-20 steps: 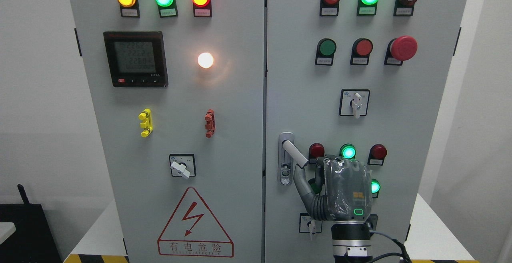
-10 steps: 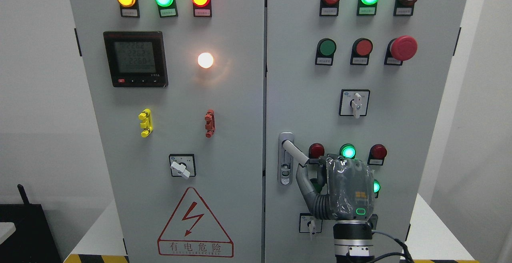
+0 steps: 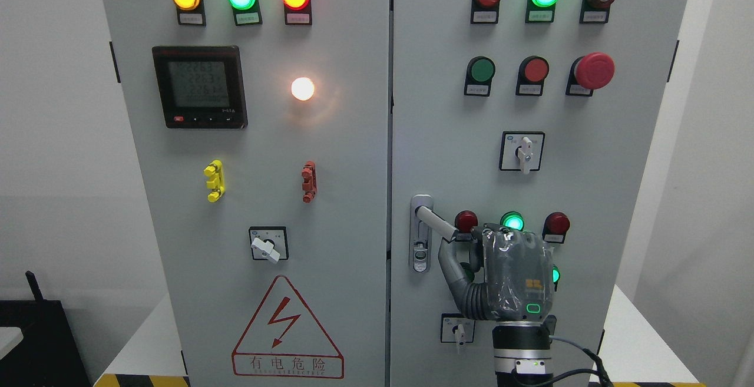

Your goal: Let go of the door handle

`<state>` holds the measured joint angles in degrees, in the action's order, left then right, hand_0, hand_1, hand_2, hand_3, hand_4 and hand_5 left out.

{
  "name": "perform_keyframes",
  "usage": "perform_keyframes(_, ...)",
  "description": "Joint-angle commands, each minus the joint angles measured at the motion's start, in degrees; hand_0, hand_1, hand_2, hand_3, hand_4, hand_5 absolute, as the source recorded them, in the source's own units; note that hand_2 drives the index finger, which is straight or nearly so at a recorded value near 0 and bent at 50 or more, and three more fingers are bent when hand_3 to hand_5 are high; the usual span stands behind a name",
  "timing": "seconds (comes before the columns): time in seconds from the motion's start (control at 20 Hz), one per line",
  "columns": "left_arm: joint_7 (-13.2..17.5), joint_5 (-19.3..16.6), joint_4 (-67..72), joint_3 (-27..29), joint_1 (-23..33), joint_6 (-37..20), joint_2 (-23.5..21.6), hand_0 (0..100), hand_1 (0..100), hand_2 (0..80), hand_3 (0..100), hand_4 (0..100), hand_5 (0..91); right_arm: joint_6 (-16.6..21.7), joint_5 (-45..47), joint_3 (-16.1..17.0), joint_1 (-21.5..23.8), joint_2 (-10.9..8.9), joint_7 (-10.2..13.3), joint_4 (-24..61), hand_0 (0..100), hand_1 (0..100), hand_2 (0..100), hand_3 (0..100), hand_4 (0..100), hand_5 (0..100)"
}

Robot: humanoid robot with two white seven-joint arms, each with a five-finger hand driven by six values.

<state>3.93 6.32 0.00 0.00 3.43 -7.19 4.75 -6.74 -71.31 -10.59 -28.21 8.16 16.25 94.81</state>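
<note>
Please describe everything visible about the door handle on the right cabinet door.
The door handle is a pale grey lever of metallic look, pivoting from the top of a narrow vertical silver plate with a keyhole near its foot. It sits at the right door's left edge and points down to the right. The right hand meets its free end, thumb below it.

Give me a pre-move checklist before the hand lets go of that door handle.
1. Right hand at the grey swing-out door handle: ok, thumb touches its free end.
2. Fingers uncurled from handle: cannot tell, hidden behind the hand's back.
3. Right grey cabinet door shut flush: ok.
4. Red mushroom emergency button away from the hand: ok.
5. Lit green lamp close above the knuckles: not ok, little clearance for retreat.
</note>
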Motion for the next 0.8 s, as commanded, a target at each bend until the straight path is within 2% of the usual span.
perform_keyframes(0.0, 0.03, -0.08, -0.88, -0.70, 0.00, -0.02, 0.00, 12, 39, 0.0, 0, 0, 0.0, -0.02, 0.03, 0.40, -0.44, 0.10, -0.08, 0.02, 57, 42, 100, 100, 100, 98)
perform_keyframes(0.75, 0.03, 0.01, -0.88, -0.70, 0.00, -0.02, 0.00, 12, 39, 0.0, 0, 0, 0.0, -0.02, 0.03, 0.48, -1.06, 0.10, -0.08, -0.06, 58, 41, 100, 100, 100, 98)
